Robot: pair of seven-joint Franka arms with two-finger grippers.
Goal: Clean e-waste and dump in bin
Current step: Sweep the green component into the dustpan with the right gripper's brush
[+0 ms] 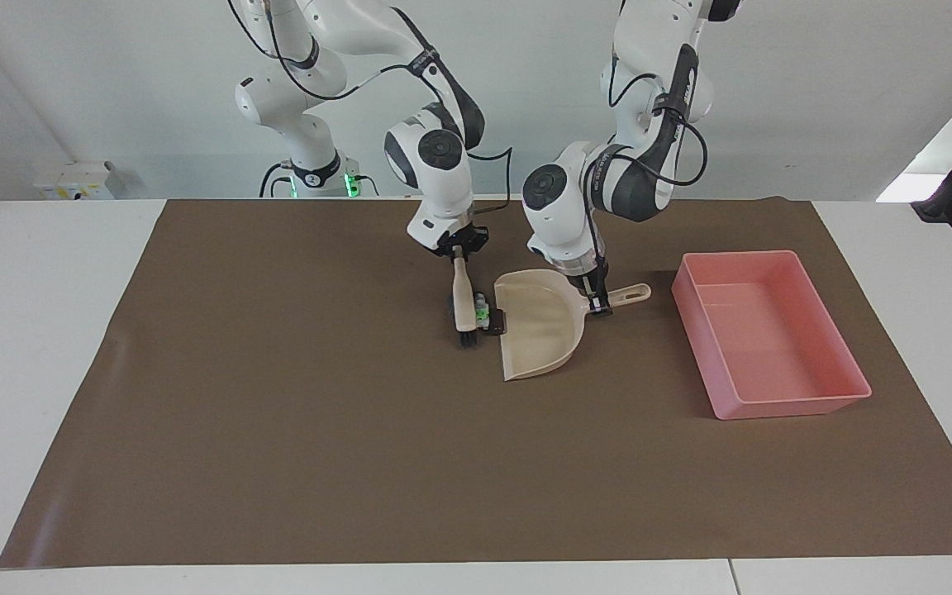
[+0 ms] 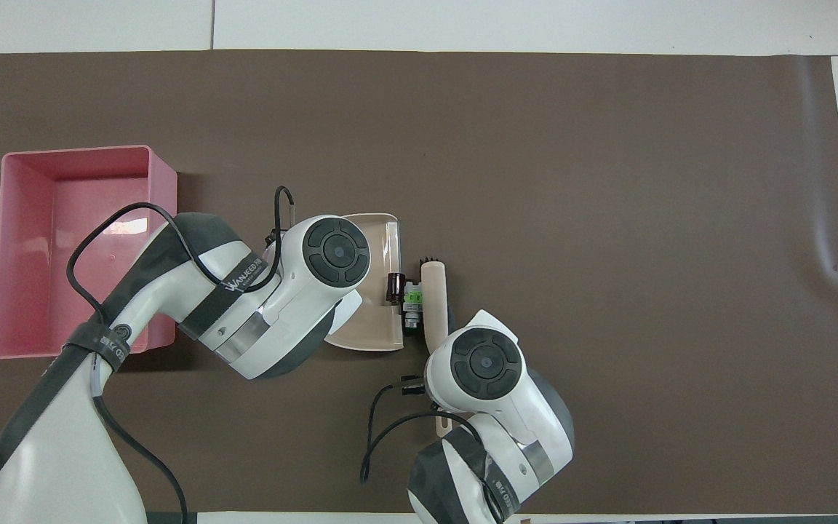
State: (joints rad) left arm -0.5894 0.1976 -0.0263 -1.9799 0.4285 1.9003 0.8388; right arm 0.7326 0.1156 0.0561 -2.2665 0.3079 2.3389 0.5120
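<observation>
The e-waste (image 1: 487,316), a tiny white bit with green marks and dark bits, lies on the brown mat between a brush and a dustpan's open lip; it also shows in the overhead view (image 2: 409,299). My right gripper (image 1: 459,249) is shut on the beige brush (image 1: 464,299), whose bristles rest on the mat against the bits. My left gripper (image 1: 600,304) is shut on the handle of the beige dustpan (image 1: 540,335), which lies on the mat. The pink bin (image 1: 790,403) stands toward the left arm's end of the table, beside the dustpan.
The brown mat (image 1: 278,430) covers most of the white table. In the overhead view the left arm's hand (image 2: 335,251) covers part of the dustpan (image 2: 379,233), and the bin (image 2: 77,151) lies beside it.
</observation>
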